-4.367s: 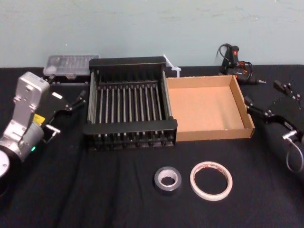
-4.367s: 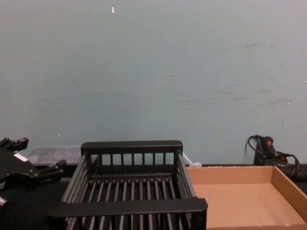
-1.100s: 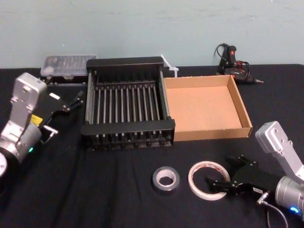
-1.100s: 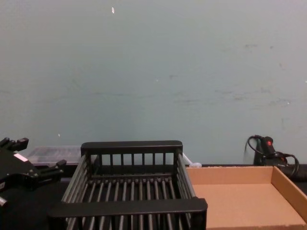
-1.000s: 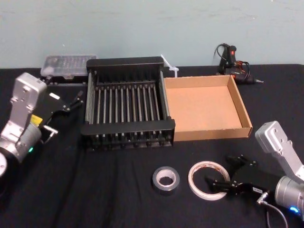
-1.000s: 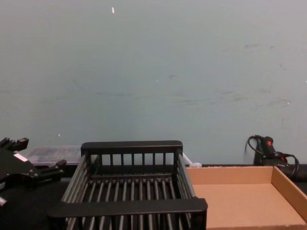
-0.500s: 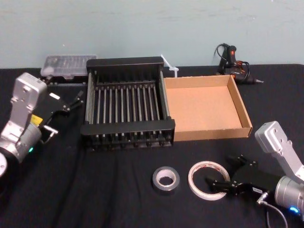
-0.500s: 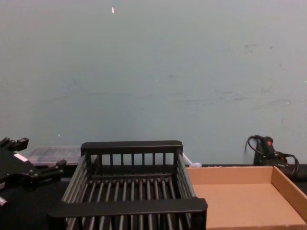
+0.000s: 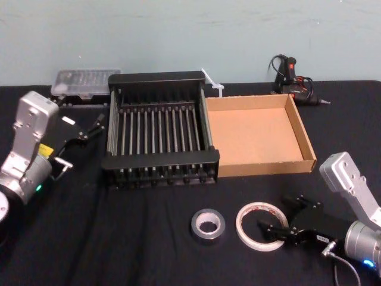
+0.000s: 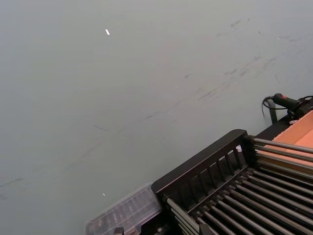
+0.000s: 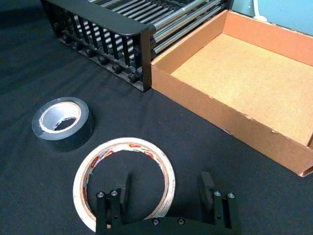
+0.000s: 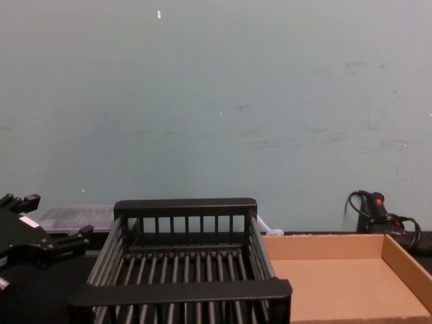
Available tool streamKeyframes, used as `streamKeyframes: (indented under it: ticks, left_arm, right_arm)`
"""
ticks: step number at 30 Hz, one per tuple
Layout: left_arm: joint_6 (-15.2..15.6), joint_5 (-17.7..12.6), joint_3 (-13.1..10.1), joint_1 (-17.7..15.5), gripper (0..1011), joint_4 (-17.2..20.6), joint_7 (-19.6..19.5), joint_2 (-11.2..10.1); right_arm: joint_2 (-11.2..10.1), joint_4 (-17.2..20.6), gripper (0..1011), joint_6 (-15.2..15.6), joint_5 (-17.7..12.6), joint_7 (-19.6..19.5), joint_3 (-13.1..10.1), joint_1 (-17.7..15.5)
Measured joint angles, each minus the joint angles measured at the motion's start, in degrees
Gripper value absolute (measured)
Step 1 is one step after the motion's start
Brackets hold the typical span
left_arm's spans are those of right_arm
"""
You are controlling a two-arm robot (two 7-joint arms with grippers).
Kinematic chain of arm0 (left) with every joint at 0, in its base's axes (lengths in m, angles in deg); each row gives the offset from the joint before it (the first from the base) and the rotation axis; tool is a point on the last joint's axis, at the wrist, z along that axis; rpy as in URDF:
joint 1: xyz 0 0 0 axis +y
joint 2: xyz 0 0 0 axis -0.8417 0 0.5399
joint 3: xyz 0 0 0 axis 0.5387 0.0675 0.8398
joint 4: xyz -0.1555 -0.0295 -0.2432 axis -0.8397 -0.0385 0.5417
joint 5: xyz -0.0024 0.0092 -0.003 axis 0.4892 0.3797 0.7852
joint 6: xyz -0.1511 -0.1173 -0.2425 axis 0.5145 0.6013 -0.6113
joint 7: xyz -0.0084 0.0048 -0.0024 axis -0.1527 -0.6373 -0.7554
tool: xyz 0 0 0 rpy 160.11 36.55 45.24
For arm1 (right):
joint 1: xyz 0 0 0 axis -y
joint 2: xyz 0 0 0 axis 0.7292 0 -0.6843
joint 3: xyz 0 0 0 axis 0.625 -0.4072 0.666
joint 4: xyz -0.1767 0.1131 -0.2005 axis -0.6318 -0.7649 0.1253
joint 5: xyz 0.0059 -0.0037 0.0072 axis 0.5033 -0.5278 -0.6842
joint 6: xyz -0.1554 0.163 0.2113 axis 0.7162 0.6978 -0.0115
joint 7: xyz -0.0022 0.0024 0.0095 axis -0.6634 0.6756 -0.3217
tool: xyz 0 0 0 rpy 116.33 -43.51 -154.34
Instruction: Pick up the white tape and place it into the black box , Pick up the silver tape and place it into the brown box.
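Jaws of the right gripper [image 11: 164, 188] are standing apart and straddling the white tape [image 11: 128, 144]; one finger [image 11: 122, 187] is sitting inside the ring and the other outside it, with the right side of the rim between them; whether either is touching the rim cannot be told; the white tape is lying flat on the desk [image 9: 119, 238] near its front edge, right of centre, in front of the brown box [image 9: 268, 167]; the silver tape [image 9: 208, 236] is lying just beside it on the left, not touching; the black box [image 9: 161, 159] is sitting mid-desk, its right side against the brown box; the left gripper [image 9: 91, 127] is hanging near the desk's left edge, beside the black box, jaws apart.
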State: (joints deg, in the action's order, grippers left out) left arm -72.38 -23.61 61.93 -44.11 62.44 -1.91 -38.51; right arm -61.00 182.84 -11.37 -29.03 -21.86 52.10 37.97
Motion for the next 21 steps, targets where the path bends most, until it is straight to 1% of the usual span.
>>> streamKeyframes:
  ticks: [4,7,8,10,13,14,15,17,18,20,21]
  left_arm:
    - [0.00,0.00,0.00,0.00,1001,0.00,0.00,0.00]
    - [0.00,0.00,0.00,0.00,1001,0.00,-0.01,0.00]
    - [0.00,0.00,0.00,0.00,1001,0.00,0.00,0.00]
    - [0.00,0.00,0.00,0.00,1001,0.00,0.00,0.00]
    - [0.00,0.00,0.00,0.00,1001,0.00,0.00,0.00]
    - [0.00,0.00,0.00,0.00,1001,0.00,0.00,0.00]
    - [0.00,0.00,0.00,0.00,1001,0.00,0.00,0.00]
    - [0.00,0.00,0.00,0.00,1001,0.00,0.00,0.00]
    - [0.00,0.00,0.00,0.00,1001,0.00,0.00,0.00]
    - [0.00,0.00,0.00,0.00,1001,0.00,0.00,0.00]
    - [0.00,0.00,0.00,0.00,1001,0.00,0.00,0.00]
  right_arm:
    - [0.00,0.00,840,-0.01,-0.01,0.00,0.00,0.00]
    - [0.00,0.00,731,-0.02,-0.02,0.00,0.00,0.00]
    - [0.00,0.00,731,-0.02,-0.02,0.00,0.00,0.00]
    - [0.00,0.00,651,-0.02,-0.02,0.00,0.00,0.00]
    - [0.00,0.00,572,-0.02,-0.03,0.00,0.00,0.00]
    - [-0.01,0.00,508,-0.02,-0.03,0.00,0.00,0.00]
    - [0.00,0.00,508,-0.02,-0.04,0.00,0.00,0.00]
    - [0.00,0.00,448,-0.02,-0.04,0.00,0.00,0.00]
    - [0.00,0.00,385,-0.02,-0.05,0.00,0.00,0.00]
    - [0.00,0.00,346,-0.02,-0.06,0.00,0.00,0.00]
    - [0.00,0.00,283,-0.01,-0.06,0.00,0.00,0.00]
